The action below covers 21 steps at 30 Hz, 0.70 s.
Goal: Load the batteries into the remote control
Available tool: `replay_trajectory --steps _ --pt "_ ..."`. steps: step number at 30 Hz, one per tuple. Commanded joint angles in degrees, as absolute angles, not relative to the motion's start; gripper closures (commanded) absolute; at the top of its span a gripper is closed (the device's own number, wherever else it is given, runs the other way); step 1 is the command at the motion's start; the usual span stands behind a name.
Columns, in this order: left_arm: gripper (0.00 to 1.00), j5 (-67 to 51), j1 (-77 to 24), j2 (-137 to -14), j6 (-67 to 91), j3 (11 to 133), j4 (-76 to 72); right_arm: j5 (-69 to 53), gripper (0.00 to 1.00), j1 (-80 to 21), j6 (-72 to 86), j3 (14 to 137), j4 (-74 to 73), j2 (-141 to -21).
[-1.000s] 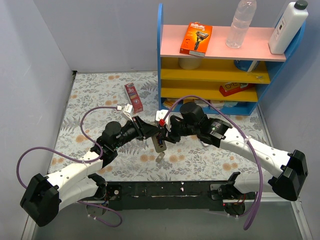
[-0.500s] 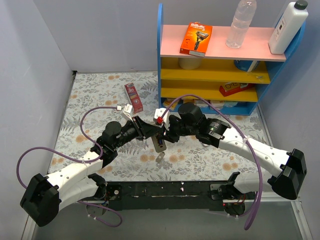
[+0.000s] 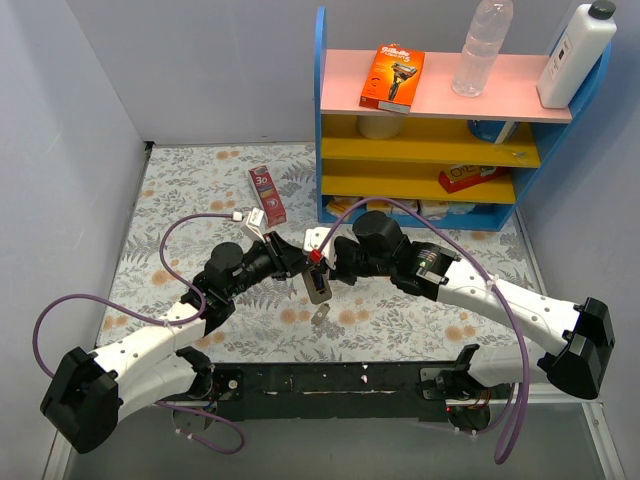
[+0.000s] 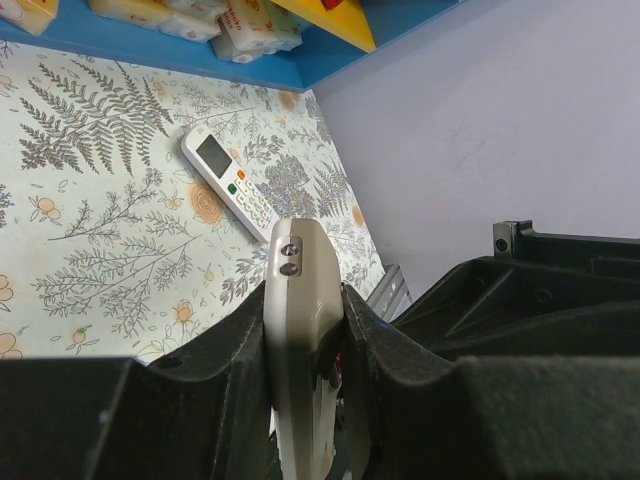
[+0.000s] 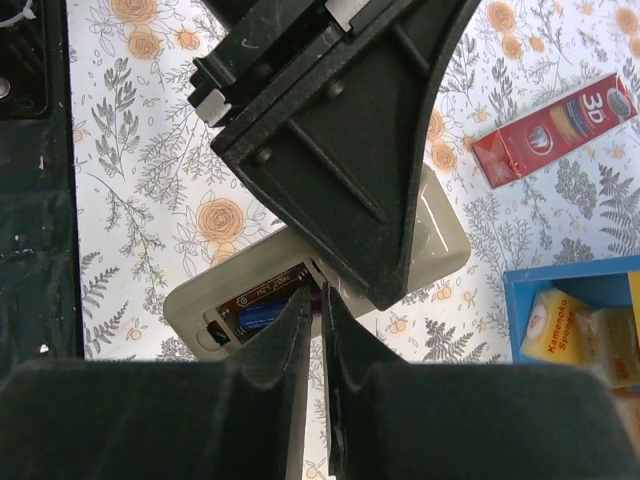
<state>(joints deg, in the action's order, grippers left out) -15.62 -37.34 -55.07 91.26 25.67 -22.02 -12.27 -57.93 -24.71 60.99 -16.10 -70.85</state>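
We are clamping the remote control [image 4: 299, 290] edgewise in the left gripper [image 4: 303, 335], holding it above the table [image 3: 180, 200] so its open compartment [image 5: 232, 318] is facing the right gripper [image 5: 318, 300]. That gripper's fingers are nearly shut and empty, close to what seems a purple battery [image 5: 317, 291], and one blue battery [image 5: 265, 313] is lying inside.

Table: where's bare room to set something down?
Widest bare mat: between the left wall and the red box. Smaller strip between the right arm and the near rail. Crowded mid-table, where left gripper and right gripper meet at the grey remote.
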Motion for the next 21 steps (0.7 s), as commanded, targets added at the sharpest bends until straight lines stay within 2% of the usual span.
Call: replay_trajectory --steps 1,14,21 --pt "1.0 -16.52 -37.35 -53.61 91.93 27.51 -24.79 -13.8 0.87 -58.01 -28.39 60.29 -15.02 -70.49" --pt "1.0 -18.81 -35.77 -51.42 92.72 26.28 -27.77 -19.16 0.94 -58.36 -32.6 59.5 -20.47 -72.16" --pt "1.0 -21.09 -33.84 -49.83 94.3 25.67 -30.75 -16.53 0.94 -61.87 -34.01 56.69 -20.74 -72.95"
